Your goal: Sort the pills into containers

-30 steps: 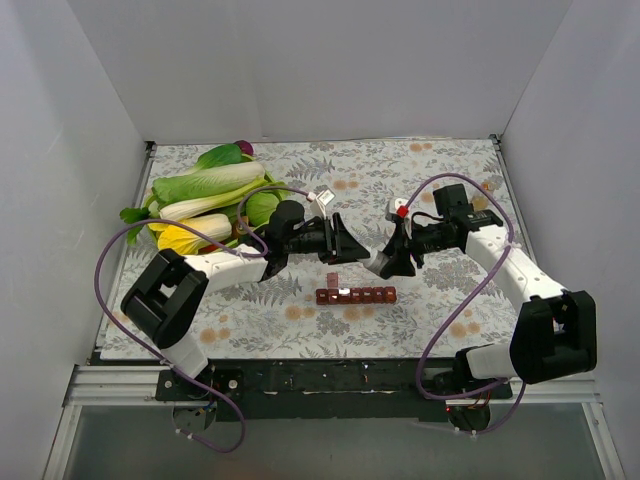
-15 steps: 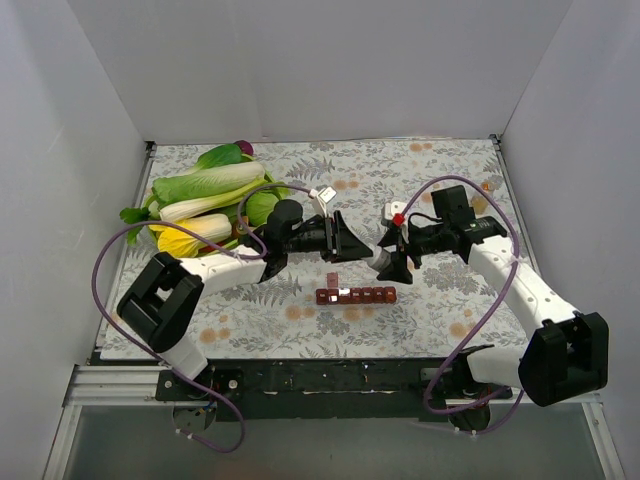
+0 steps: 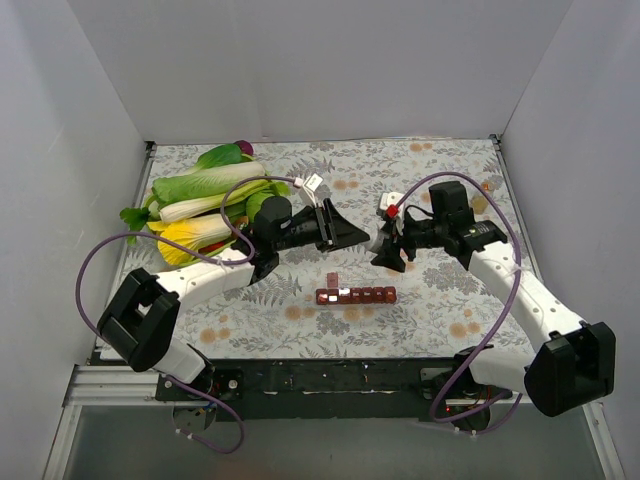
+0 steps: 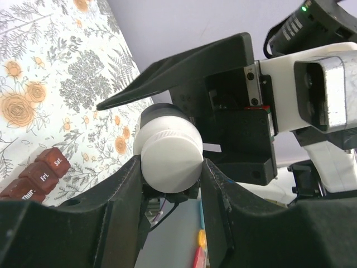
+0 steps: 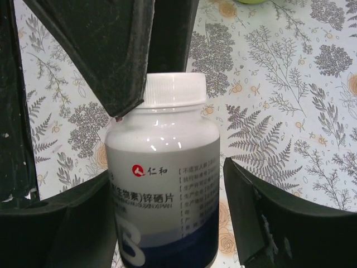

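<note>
Seemingly opening the bottle (image 5: 162, 184): left hand (image 3: 345, 232) clamped the white cap (image 4: 170, 159); right hand (image 3: 388, 250) flanked its body, grip unclear. Next needed firm hold, then twist.

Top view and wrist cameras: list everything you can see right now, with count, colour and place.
pill organiser: one, dark red-brown strip, one lid raised, table centre, nearer the arm bases than the grippers.
pill bottle: one, grey-white with white cap, between the two grippers.
leafy vegetables: one pile, green, white and yellow, far left of the table.
tablecloth: one, pale with grey and orange floral print, covering the table.
left gripper: black, shut on the bottle's cap.
right gripper: black, fingers either side of the bottle's body; grip unclear.
</note>
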Controlling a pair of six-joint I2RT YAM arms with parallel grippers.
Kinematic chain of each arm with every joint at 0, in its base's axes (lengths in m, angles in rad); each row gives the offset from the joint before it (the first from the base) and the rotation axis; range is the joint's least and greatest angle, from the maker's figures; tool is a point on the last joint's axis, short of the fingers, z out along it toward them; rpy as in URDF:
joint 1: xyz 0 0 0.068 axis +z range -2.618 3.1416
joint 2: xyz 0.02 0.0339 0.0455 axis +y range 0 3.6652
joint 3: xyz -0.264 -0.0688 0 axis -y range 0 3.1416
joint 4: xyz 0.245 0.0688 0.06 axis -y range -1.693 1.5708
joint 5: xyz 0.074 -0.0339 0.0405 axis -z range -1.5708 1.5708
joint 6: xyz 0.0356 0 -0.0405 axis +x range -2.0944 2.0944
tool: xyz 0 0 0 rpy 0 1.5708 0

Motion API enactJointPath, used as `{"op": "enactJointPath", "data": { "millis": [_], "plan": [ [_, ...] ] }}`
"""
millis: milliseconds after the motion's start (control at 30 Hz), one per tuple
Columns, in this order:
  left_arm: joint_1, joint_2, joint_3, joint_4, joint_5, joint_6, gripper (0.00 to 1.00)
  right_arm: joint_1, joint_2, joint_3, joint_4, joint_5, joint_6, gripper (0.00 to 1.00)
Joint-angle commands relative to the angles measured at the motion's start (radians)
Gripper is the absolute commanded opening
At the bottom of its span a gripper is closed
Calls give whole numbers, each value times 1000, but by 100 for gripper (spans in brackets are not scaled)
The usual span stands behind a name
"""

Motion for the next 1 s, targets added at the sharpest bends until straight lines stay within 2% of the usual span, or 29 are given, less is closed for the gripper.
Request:
{"op": "enactJointPath", "data": {
  "millis": [0, 133, 300, 333, 400, 500, 567, 600, 633, 667, 800, 900, 967],
  "plan": [
    [-1, -62, -2, -49, -80, 20, 0, 11, -46, 5, 82, 16, 76, 73],
    [-1, -65, -9, -46, -91, 9, 0, 16, -38, 14, 88, -18, 90, 61],
    [-1, -77, -27, -19, -103, -17, 0, 25, -24, 7, 96, -38, 96, 52],
    [-1, -79, -29, -16, -104, -20, 0, 26, -20, 8, 91, -38, 88, 47],
    [-1, -80, -32, -16, -106, -21, 0, 28, -18, 8, 85, -53, 78, 43],
    [-1, -82, -36, -16, -101, -20, 0, 29, -23, 4, 82, -85, 59, 31],
    [-1, -88, -39, -9, -85, -11, 0, 29, -18, 5, 74, -99, 38, 15],
    [0, -91, -42, -6, -74, -8, 4, 29, -19, 5, 66, -104, 33, 2],
    [2, -99, -44, -7, -62, 8, 15, 29, -20, 5, 65, -104, 30, 1],
    [6, -119, -45, -19, -57, 21, 38, 29, -20, 4, 57, -115, 19, 1],
    [23, -209, -62, -73, -45, 145, 79, 29, -33, 8, 20, -164, -10, 1],
    [37, -304, -68, -163, -61, 307, 98, 29, -50, 11, -18, -214, -40, 1],
    [45, -359, -87, -197, -77, 417, 98, 29, -59, 13, -48, -237, -60, 1]
  ]
}}
